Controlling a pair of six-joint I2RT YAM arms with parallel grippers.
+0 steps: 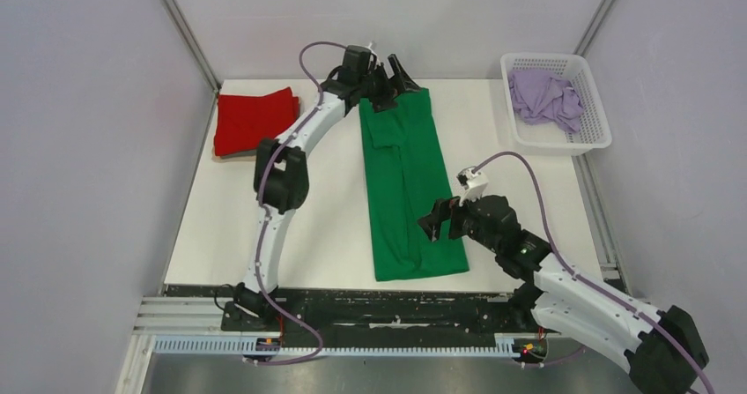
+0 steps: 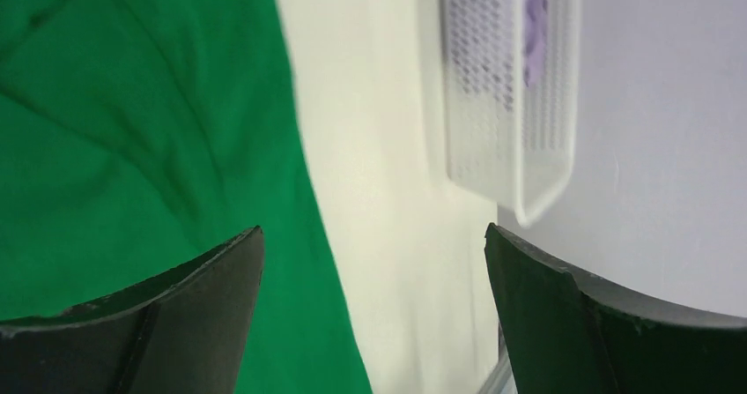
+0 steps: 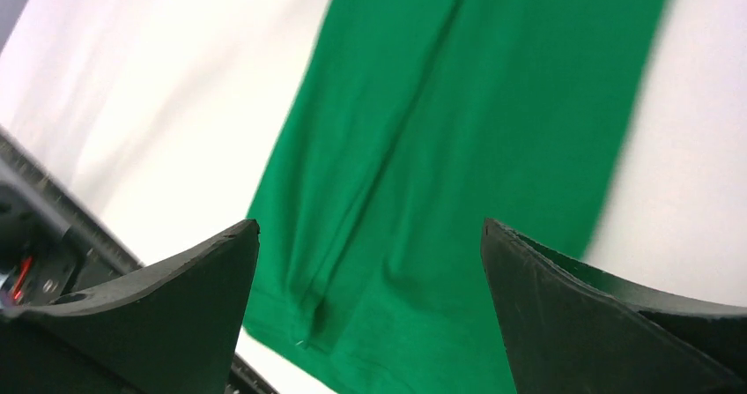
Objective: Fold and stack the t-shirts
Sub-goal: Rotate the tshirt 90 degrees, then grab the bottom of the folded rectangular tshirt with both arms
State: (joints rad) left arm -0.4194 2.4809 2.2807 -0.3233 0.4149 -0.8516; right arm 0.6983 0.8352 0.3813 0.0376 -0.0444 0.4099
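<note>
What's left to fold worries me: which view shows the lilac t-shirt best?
Top external: the lilac t-shirt lies crumpled in the white basket. Left wrist shows only a blur through its lattice; right wrist misses it.

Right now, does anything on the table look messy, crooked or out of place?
Only the lilac shirt: it lies crumpled in the white basket at the far right, unfolded. The green shirt is a long folded strip in the middle, slightly tilted. The red shirt sits neatly folded at far left.

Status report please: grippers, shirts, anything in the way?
Left gripper open, over green t-shirt far end. Right gripper open, at near end. Shirt flat, folded lengthwise. Nothing blocking.
</note>
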